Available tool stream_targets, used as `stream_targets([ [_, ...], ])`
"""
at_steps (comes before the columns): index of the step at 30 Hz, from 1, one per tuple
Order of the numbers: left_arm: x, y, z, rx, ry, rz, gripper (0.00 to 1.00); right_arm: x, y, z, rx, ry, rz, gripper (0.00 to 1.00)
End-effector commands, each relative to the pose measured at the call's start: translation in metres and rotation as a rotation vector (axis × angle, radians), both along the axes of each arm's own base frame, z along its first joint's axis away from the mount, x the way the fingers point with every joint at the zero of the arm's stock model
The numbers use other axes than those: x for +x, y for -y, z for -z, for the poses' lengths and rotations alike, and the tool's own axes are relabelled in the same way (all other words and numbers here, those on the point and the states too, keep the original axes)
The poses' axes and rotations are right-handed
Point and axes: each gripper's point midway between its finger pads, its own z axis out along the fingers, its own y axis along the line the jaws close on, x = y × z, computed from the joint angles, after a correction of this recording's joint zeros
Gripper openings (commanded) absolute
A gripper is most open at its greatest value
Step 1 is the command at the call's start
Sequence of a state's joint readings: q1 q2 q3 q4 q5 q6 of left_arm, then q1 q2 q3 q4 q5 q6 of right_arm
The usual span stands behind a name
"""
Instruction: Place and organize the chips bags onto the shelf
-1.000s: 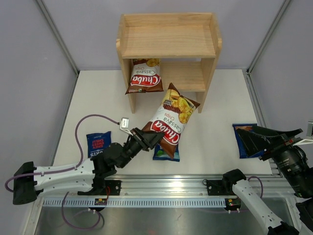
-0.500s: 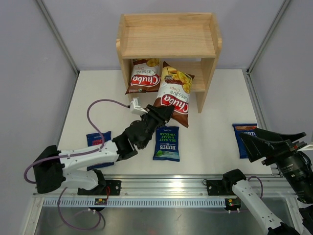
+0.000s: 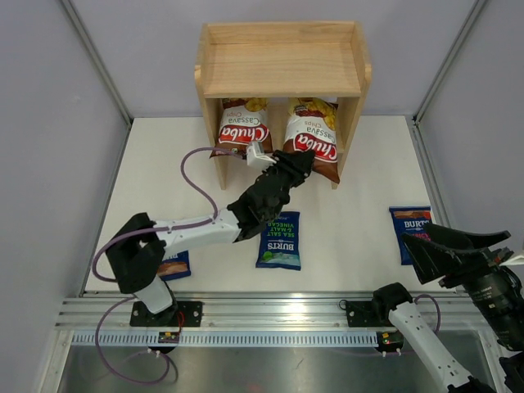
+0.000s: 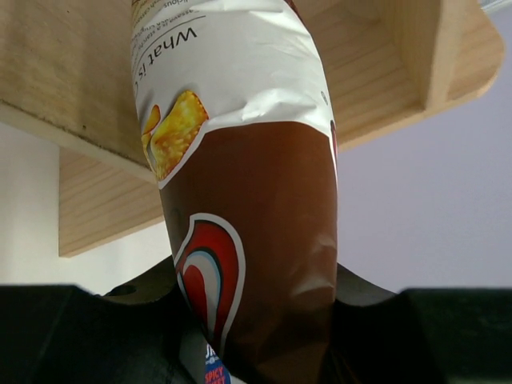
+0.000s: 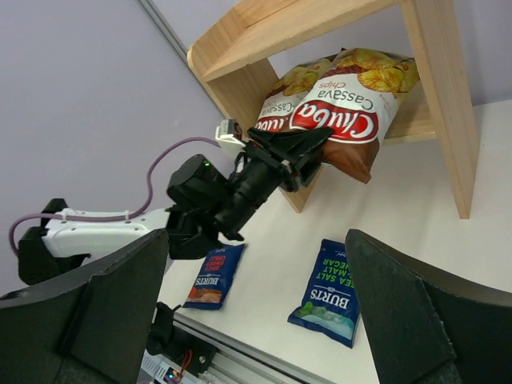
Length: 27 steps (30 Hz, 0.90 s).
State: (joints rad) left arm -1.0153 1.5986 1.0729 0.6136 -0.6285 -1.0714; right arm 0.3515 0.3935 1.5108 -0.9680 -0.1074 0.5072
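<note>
One shelf is seen. Two Chuba bags are counted at its lower tier, left and right, the right one pinched at its bottom edge by the left gripper. Three Burts bags are spread on the table: centre, right, left. The right gripper is held wide apart and grasps nothing. The rightmost bag is shown only from the top.

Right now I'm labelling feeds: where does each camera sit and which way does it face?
Top: above and behind the bases, looking down on table and shelf; both arms show, left gripper at the shelf.
Left wrist: on that gripper, looking along the clamped Chuba bag into the shelf; dark fingers at the bottom.
Right wrist: low at the right, facing left across the table toward the shelf; own open fingers frame it.
Shared: top and right wrist both show the left arm holding that bag.
</note>
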Motion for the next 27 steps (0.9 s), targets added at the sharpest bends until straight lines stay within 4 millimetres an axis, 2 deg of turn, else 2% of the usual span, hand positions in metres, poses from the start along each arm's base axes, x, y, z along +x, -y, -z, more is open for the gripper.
stream_targets([
  [1, 0.024, 0.000, -0.038, -0.153, 0.070, -0.088, 0.08, -0.017, 0.002, -0.015, 0.059, 0.080, -0.026, 1.00],
  [3, 0.032, 0.007, -0.044, -0.173, 0.082, -0.105, 0.09, -0.022, 0.003, -0.016, 0.075, 0.089, -0.030, 1.00],
  [4, 0.038, 0.012, -0.033, -0.158, 0.077, -0.123, 0.09, -0.023, 0.002, -0.016, 0.080, 0.093, -0.036, 0.99],
  [5, 0.042, 0.015, -0.039, -0.173, 0.085, -0.129, 0.09, -0.026, 0.003, -0.018, 0.086, 0.103, -0.039, 1.00],
  [8, 0.054, 0.024, -0.027, -0.155, 0.074, -0.157, 0.10, -0.028, 0.001, -0.018, 0.084, 0.105, -0.051, 0.99],
  [9, 0.058, 0.026, -0.034, -0.171, 0.084, -0.160, 0.10, -0.029, 0.001, -0.018, 0.086, 0.105, -0.055, 0.99],
  [11, 0.069, 0.032, -0.022, -0.159, 0.073, -0.167, 0.11, -0.031, -0.001, -0.020, 0.093, 0.115, -0.072, 0.99],
  [13, 0.077, 0.034, -0.021, -0.170, 0.066, -0.181, 0.11, -0.031, -0.004, -0.019, 0.098, 0.111, -0.086, 0.99],
  [14, 0.085, 0.034, -0.010, -0.158, 0.054, -0.190, 0.11, -0.032, -0.004, -0.020, 0.102, 0.119, -0.086, 1.00],
  [16, 0.092, 0.037, -0.012, -0.173, 0.052, -0.180, 0.12, -0.031, -0.005, -0.018, 0.102, 0.115, -0.093, 0.99],
  [17, 0.099, 0.038, -0.003, -0.157, 0.043, -0.185, 0.12, -0.031, -0.006, -0.017, 0.100, 0.116, -0.096, 1.00],
  [19, 0.104, 0.039, -0.003, -0.146, 0.042, -0.189, 0.13, -0.029, -0.007, -0.015, 0.094, 0.112, -0.099, 1.00],
  [22, 0.110, 0.038, 0.008, -0.129, 0.029, -0.189, 0.14, -0.027, -0.009, -0.013, 0.090, 0.109, -0.101, 0.99],
  [25, 0.112, 0.040, 0.009, -0.118, 0.032, -0.183, 0.21, -0.023, -0.012, -0.012, 0.092, 0.112, -0.113, 0.99],
  [27, 0.114, 0.043, 0.013, -0.092, 0.024, -0.182, 0.22, -0.020, -0.015, -0.009, 0.090, 0.098, -0.126, 0.99],
])
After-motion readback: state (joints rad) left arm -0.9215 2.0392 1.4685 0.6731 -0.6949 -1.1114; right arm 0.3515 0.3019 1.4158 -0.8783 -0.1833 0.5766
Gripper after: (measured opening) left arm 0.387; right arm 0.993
